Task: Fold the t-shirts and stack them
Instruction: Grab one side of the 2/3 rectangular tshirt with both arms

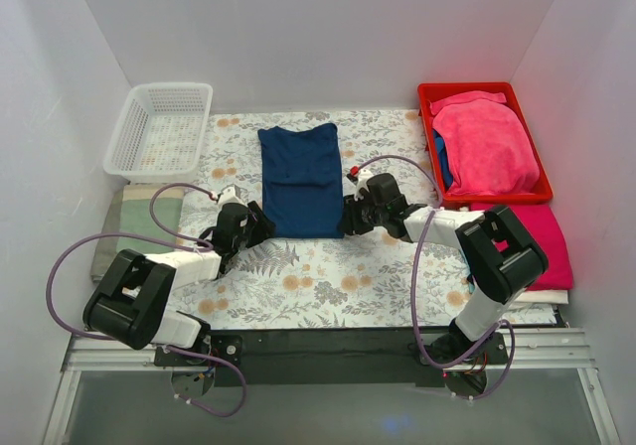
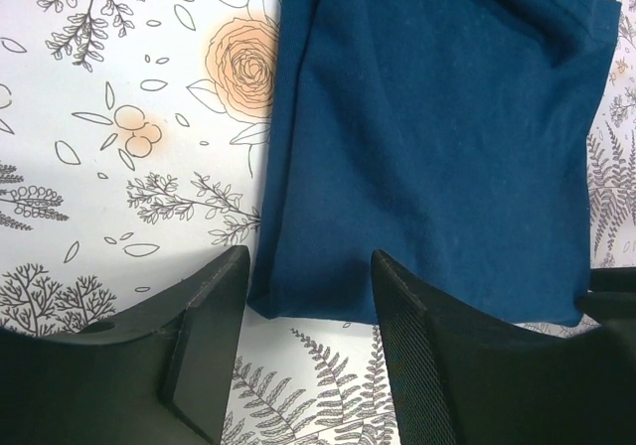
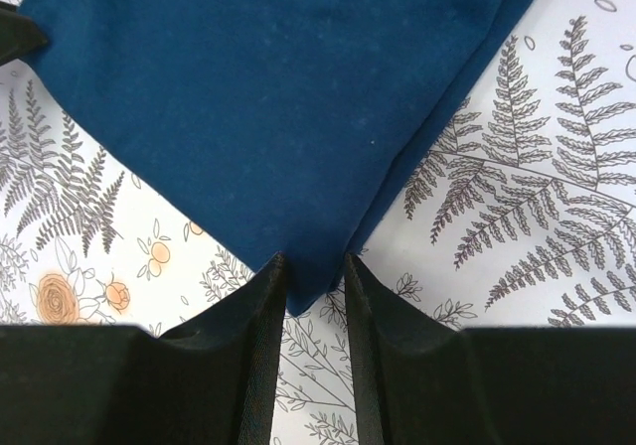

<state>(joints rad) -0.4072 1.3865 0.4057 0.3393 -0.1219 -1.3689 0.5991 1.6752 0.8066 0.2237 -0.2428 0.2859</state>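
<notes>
Across floral counter (image 1: 328, 286): navy t-shirt (image 1: 300, 179) at centre, folded into long strip, lying flat, long axis 12 to 6 o'clock. Red bin (image 1: 467, 88) at 2 o'clock holds pink t-shirts (image 1: 487, 147). Folded magenta t-shirt (image 1: 552, 241) at 3 o'clock; white basket (image 1: 124, 137) at 10 o'clock. Left claw (image 2: 308, 266) at strip's 7 o'clock corner, fingers apart, corner between them. Right claw (image 3: 316, 266) at 5 o'clock corner, slightly open, cloth tip between fingers.
</notes>
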